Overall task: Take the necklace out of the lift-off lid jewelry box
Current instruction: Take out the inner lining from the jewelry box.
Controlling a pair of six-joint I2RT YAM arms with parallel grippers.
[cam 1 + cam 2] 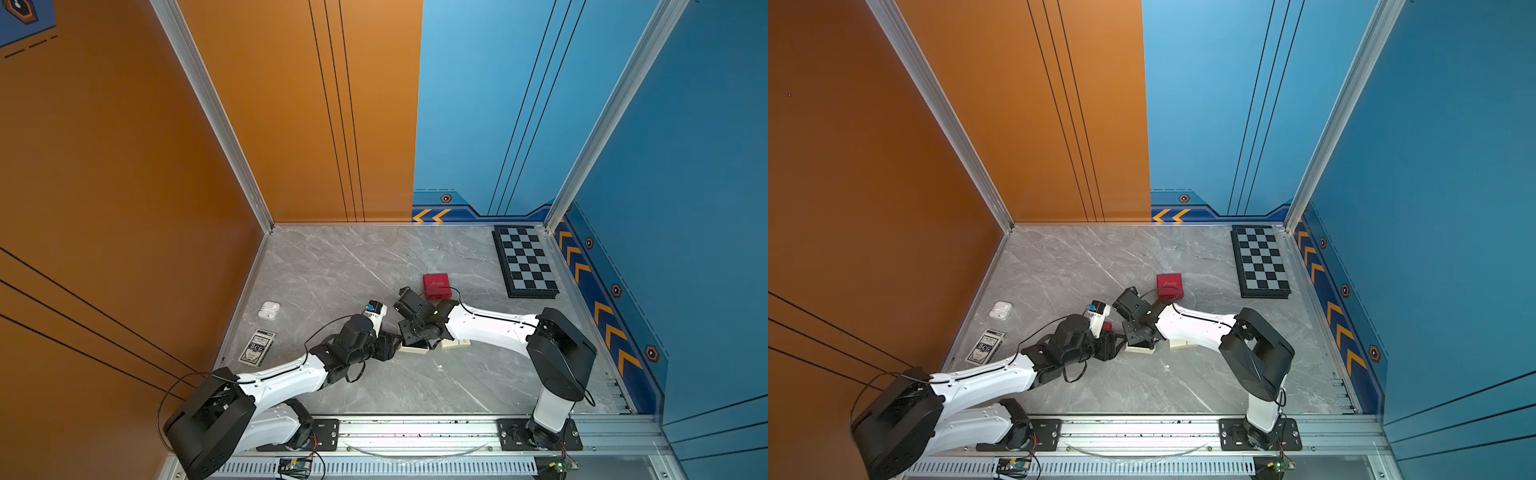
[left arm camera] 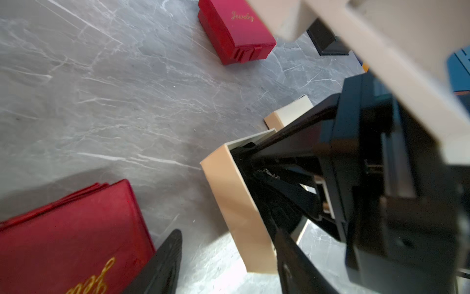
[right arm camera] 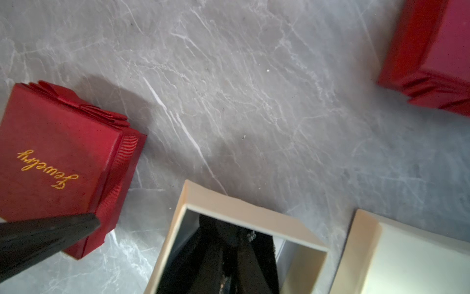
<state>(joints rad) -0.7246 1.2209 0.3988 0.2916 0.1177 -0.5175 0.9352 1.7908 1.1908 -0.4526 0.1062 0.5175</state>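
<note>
Aluminium rail [image 1: 415,428] along the near edge carries both arm bases. From my desk I see the arms lean in over the grey marble-patterned tabletop [image 1: 332,270] until their wrists almost meet at the middle.

Nearest on the left lies a black-and-white pack of playing cards [image 1: 257,347], flat and well apart from the work.

Next comes the left gripper [image 2: 229,233], with its jaws spread. One black finger [image 2: 165,262] is outside the open cream cardboard jewellery box [image 2: 234,203] and clear of its wall. The other is at the inner side of that wall, so the wall sits between them, unclamped as far as I can tell. Just beside the outer finger rests a small red jewellery box with gold "Jewelry" script [image 3: 58,157], lid on.

The right gripper [image 3: 220,229] reaches down into the cream box, its fingers pressed together against the black lining. The necklace [image 3: 251,236] is inside that box, a glittering chain just beside the fingertips. I cannot tell whether any of it is pinched. The cream lid [image 3: 407,254] lies on the table just beside the box, under the right forearm in both top views.

Farther back on the left sits a white earbud case [image 1: 269,310]. Beyond the right wrist stands a second red jewellery box [image 1: 436,286], closed. In the far right corner a black-and-grey chessboard [image 1: 525,262] lies flat, near the blue wall.
</note>
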